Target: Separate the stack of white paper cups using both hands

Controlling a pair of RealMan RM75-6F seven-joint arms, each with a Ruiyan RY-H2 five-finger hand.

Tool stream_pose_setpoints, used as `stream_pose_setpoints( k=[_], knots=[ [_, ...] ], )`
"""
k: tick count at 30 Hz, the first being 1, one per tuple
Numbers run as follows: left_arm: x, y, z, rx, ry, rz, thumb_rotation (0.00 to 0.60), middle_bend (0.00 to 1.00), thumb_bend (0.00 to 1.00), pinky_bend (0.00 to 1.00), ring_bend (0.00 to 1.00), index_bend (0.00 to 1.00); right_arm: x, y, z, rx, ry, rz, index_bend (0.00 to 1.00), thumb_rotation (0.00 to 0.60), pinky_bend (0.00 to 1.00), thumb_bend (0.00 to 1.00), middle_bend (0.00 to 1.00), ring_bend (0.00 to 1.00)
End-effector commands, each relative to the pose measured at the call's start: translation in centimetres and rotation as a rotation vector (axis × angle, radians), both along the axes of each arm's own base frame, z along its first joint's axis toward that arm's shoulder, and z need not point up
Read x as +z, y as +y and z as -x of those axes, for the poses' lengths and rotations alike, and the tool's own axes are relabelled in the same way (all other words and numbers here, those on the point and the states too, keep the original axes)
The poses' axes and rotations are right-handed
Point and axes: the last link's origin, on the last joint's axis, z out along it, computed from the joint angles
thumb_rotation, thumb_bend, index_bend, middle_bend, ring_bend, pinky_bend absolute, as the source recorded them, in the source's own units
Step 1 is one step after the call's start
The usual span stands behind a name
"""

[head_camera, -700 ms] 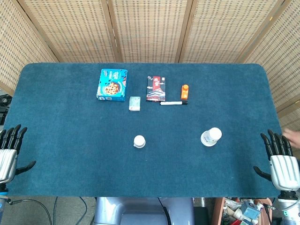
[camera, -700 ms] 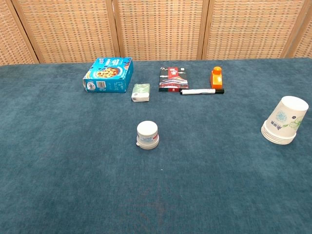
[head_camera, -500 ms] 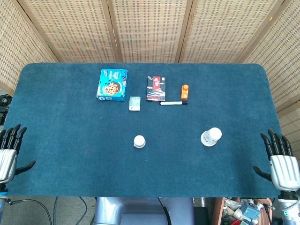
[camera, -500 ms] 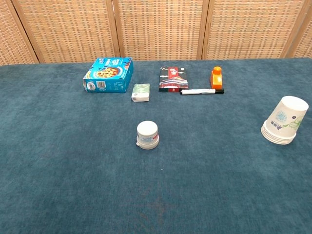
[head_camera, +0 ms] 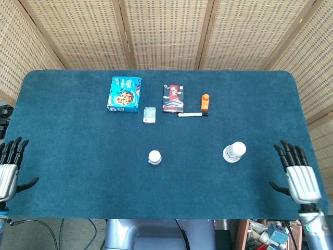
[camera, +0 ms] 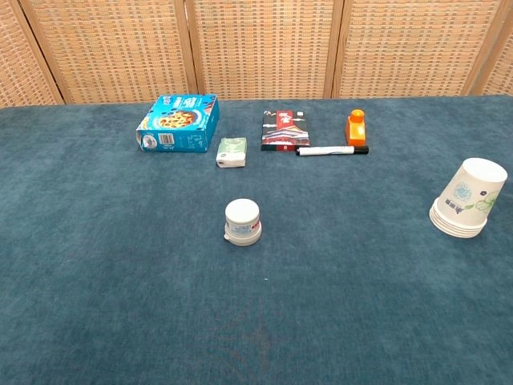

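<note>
Stack of white paper cups [head_camera: 233, 152], nested and standing mouth-down on the dark blue felt tabletop [head_camera: 78, 156], at the right of centre in the head view and near the right edge in the chest view [camera: 469, 198]. The chest view alone shows the layered rims at the base, a faint green print on the outer cup, and a slight lean to the right; from above the stack reads only as a white disc inside a wider ring.

Right hand [head_camera: 298, 176], at the lower right of the head view, palm down with fingers spread and holding nothing. It lies right of the stack and apart from it, probably placed for a sideways approach. Left hand [head_camera: 9, 169], at the lower left edge, likewise spread and empty, far from the stack. Neither hand appears in the chest view.

A small white round jar [head_camera: 154, 157] stands at frame centre. Along the upper middle lie a blue snack box [head_camera: 125, 94], a small pale green packet [head_camera: 149, 115], a dark red-and-black packet [head_camera: 174, 98], a black-and-white marker pen [head_camera: 193, 114] and a small orange object [head_camera: 205, 101]. All sit well apart from the stack, so they should not obstruct either reach.
</note>
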Motion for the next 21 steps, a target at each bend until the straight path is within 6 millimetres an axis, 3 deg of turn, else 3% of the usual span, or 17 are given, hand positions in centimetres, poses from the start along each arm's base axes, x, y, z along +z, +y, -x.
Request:
stream_pose_setpoints(
  k=[1,7,13,21],
  knots=[
    [-0.1,0.2,0.1,0.001,0.0,-0.003,0.6,0.0,0.12,0.0,0.0,0.0,-0.9,-3.2,-1.8,0.062,0.007,-0.072,0.0,0.6,0.0,0.0,0.0,0.0],
    [-0.3,0.4,0.2,0.009,0.014,-0.005,0.6,0.0,0.12,0.0,0.0,0.0,-3.1,-6.9,-3.3,0.067,-0.045,-0.227,0.08,0.6,0.0,0.0,0.05,0.0],
    [-0.4,0.7,0.5,0.03,0.017,-0.007,0.6,0.0,0.12,0.0,0.0,0.0,-5.0,-10.4,-3.0,0.003,-0.055,-0.307,0.13,0.6,0.05,0.0,0.15,0.01],
    [-0.5,1.0,0.7,0.043,0.017,-0.005,0.6,0.0,0.12,0.0,0.0,0.0,-6.9,-12.6,-3.0,-0.032,-0.054,-0.329,0.21,0.6,0.16,0.07,0.24,0.1]
  ],
)
